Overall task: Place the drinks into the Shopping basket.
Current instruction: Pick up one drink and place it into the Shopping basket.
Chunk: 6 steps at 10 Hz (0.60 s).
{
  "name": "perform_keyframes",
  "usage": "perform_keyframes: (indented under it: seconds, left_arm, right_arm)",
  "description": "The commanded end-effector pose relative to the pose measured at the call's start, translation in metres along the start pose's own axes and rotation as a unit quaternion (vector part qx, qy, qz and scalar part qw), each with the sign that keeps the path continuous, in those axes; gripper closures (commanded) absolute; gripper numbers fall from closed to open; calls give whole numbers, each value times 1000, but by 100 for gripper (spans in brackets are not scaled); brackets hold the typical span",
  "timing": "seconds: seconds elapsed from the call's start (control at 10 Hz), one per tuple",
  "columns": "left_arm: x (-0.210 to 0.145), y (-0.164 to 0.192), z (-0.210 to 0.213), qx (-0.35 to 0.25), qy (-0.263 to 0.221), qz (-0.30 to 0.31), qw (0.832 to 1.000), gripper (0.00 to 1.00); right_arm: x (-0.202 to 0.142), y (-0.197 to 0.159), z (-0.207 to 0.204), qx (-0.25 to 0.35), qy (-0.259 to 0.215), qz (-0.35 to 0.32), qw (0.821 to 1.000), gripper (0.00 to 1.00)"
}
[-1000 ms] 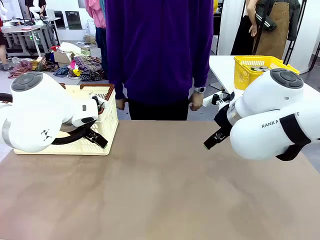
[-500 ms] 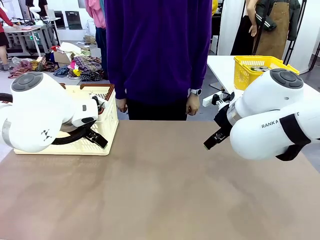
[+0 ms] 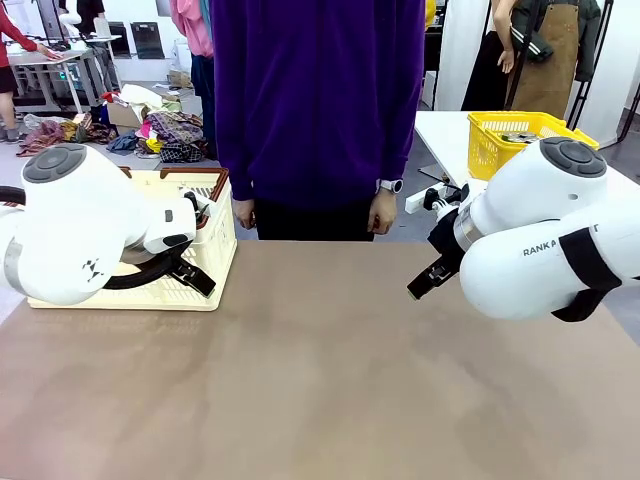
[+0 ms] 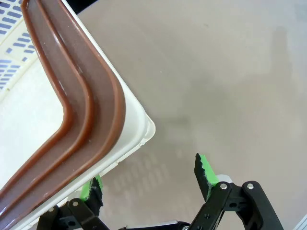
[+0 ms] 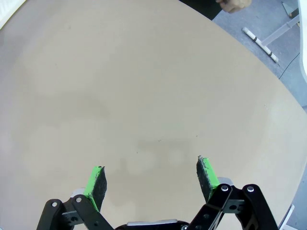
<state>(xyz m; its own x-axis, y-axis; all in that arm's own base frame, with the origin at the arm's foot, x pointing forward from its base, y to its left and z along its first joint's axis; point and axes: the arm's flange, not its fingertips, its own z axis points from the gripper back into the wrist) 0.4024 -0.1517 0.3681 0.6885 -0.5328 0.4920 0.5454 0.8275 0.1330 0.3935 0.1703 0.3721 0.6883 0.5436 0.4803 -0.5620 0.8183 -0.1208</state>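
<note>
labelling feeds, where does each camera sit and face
front: between the arms, facing across the table at the person; left arm and right arm show.
left wrist: on that arm, down past the open left claw at the basket corner.
right wrist: on that arm, down past the open right claw at the table.
shared: front and left wrist show the basket.

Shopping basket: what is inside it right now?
One corner of the Shopping basket shows bare white slatted plastic; the left arm hides most of the rest.
</note>
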Motion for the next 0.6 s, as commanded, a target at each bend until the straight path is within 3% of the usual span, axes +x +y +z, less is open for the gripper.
perform_keyframes:
  seconds: [0.0,0.4,0.5]
  left_arm:
    - [1,0,1,1,-2,0,1000,0]
    - [1,0,1,1,-2,0,1000,0]
    - [0,0,0,0,0,0,1000,0]
  right_arm:
    - [1,0,0,-1,-3,0,1000,0]
    - [0,0,0,0,0,0,1000,0]
    - [1,3,11,23,-10,-3,1000,0]
